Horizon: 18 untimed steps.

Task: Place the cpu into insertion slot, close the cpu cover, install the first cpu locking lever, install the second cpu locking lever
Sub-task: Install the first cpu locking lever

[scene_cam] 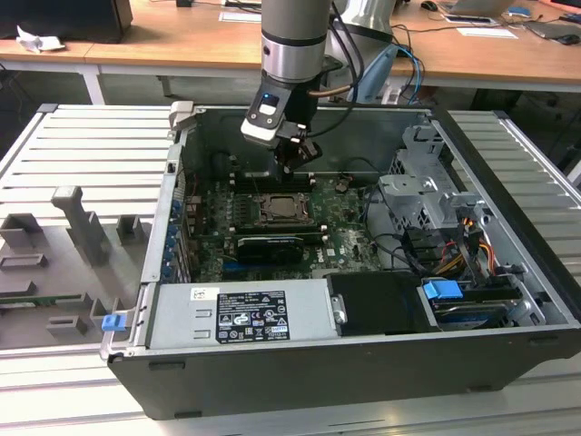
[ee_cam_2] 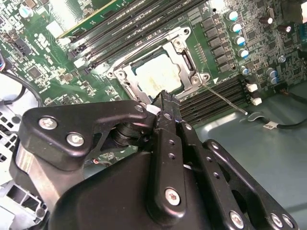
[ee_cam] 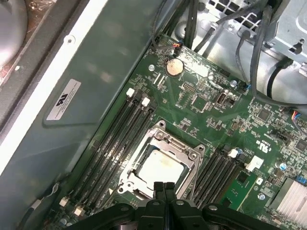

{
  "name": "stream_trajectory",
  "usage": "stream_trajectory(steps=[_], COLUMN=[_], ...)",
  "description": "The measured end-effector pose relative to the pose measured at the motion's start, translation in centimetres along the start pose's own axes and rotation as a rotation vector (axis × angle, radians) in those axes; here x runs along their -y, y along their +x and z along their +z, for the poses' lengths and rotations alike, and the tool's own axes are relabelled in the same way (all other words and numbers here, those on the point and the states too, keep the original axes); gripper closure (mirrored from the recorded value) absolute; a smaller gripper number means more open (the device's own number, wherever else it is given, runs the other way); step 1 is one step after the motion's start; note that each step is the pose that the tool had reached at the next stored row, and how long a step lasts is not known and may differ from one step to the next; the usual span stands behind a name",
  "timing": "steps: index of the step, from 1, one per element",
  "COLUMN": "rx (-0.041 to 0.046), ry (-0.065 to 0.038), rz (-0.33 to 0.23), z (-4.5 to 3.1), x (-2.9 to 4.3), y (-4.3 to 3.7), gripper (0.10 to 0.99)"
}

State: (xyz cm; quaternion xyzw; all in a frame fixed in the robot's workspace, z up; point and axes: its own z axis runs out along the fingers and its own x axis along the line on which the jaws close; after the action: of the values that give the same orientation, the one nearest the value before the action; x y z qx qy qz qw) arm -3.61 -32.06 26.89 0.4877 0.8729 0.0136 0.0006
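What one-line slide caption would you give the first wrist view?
Shut gripper poised over the cpu, which sits in its socket framed by the cpu cover.

One computer case [scene_cam: 363, 363], one green motherboard [ee_cam: 206, 120], one cpu [ee_cam: 160, 167], one cpu cover [ee_cam: 168, 141], one coin battery [ee_cam: 174, 66], one power supply [scene_cam: 241, 313], one black card [scene_cam: 268, 247].

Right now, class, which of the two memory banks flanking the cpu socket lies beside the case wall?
In the first wrist view, the bank between the cpu cover and the grey case wall; the other bank has green board beyond.
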Motion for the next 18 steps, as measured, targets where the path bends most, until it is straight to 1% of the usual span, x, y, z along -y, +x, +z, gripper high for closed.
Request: stream_trajectory(steps=[18], rx=[-0.0026], ry=[0.001], rz=[-0.107], z=[0.0], x=[0.0], y=[0.0], gripper=[0.98])
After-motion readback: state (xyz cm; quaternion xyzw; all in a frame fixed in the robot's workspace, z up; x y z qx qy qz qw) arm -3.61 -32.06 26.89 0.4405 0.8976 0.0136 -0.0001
